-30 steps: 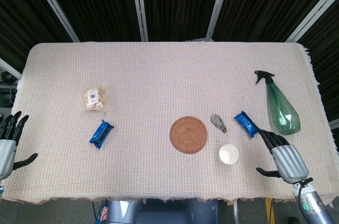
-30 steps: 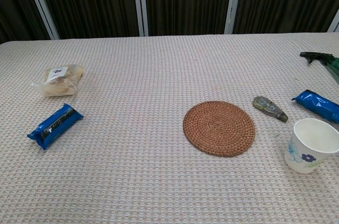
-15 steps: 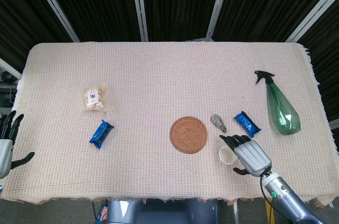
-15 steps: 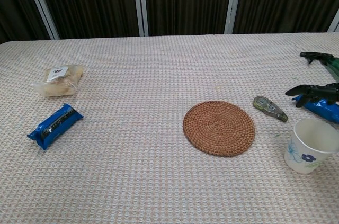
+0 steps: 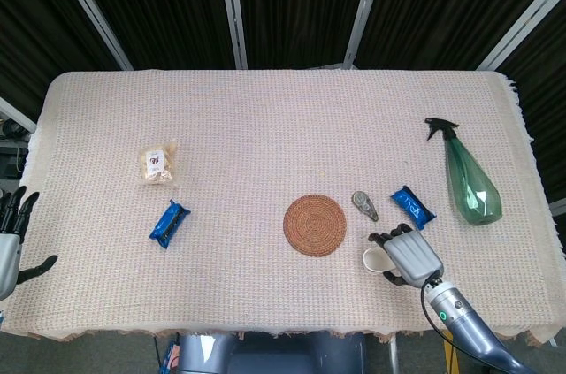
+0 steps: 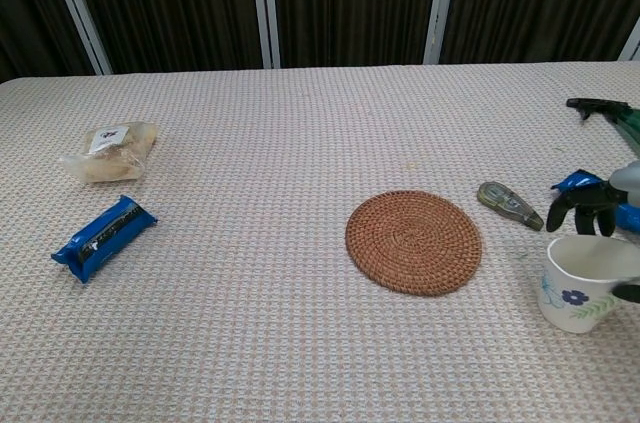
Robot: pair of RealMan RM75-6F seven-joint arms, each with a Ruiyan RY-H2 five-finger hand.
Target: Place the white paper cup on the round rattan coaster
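The white paper cup [image 5: 374,259] with a blue flower print [image 6: 580,288] stands near the table's front right, tilted a little, its rim squeezed out of round. My right hand [image 5: 409,256] wraps around it from the right, dark fingers [image 6: 578,207] curled over the far side and the thumb at the near side. The round rattan coaster [image 5: 315,225] lies flat to the cup's left, a short gap away [image 6: 413,241], with nothing on it. My left hand [image 5: 11,237] hangs off the table's left edge, fingers spread, holding nothing.
A grey correction-tape dispenser [image 5: 363,205] and a blue packet [image 5: 413,206] lie just behind the cup. A green spray bottle [image 5: 470,179] lies at the right edge. On the left half are another blue packet [image 5: 169,223] and a snack bag [image 5: 157,164].
My right hand moved left from the table's right edge to the cup and closed around it; the cup now tilts with a squeezed rim. The left hand stayed about where it was.
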